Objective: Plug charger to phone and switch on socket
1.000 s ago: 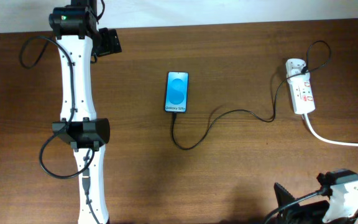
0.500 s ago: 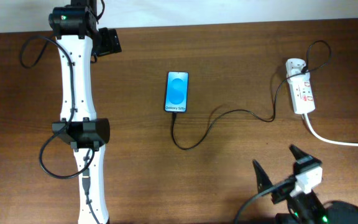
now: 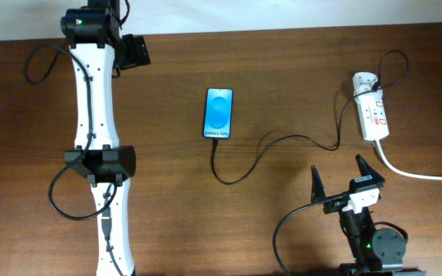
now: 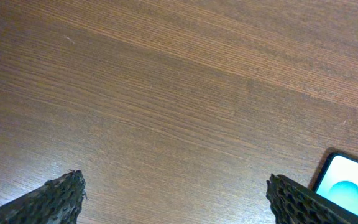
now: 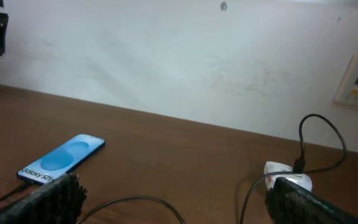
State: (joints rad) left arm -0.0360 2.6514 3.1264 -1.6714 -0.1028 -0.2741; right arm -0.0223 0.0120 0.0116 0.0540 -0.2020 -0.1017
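Observation:
The phone point(image 3: 219, 113) lies face up mid-table with its blue screen lit; it also shows in the left wrist view point(image 4: 347, 190) and the right wrist view point(image 5: 63, 157). The thin black charger cable point(image 3: 282, 139) runs from the phone's near edge in a loop to a white adapter on the socket point(image 3: 374, 116), seen too as the socket point(image 5: 286, 175) at the right. My right gripper point(image 3: 337, 165) is open, near of the cable, between phone and socket. My left gripper point(image 4: 174, 179) is open over bare wood, left of the phone.
The socket's thick white cord point(image 3: 420, 174) trails off to the right edge. The left arm point(image 3: 92, 115) stretches along the table's left side with black cable loops beside it. A pale wall point(image 5: 179, 56) rises behind the table's far edge.
My right arm has swung down and forward from the near right corner into the table, its open gripper now pointing toward the cable and socket. The left arm, phone and cable have not moved.

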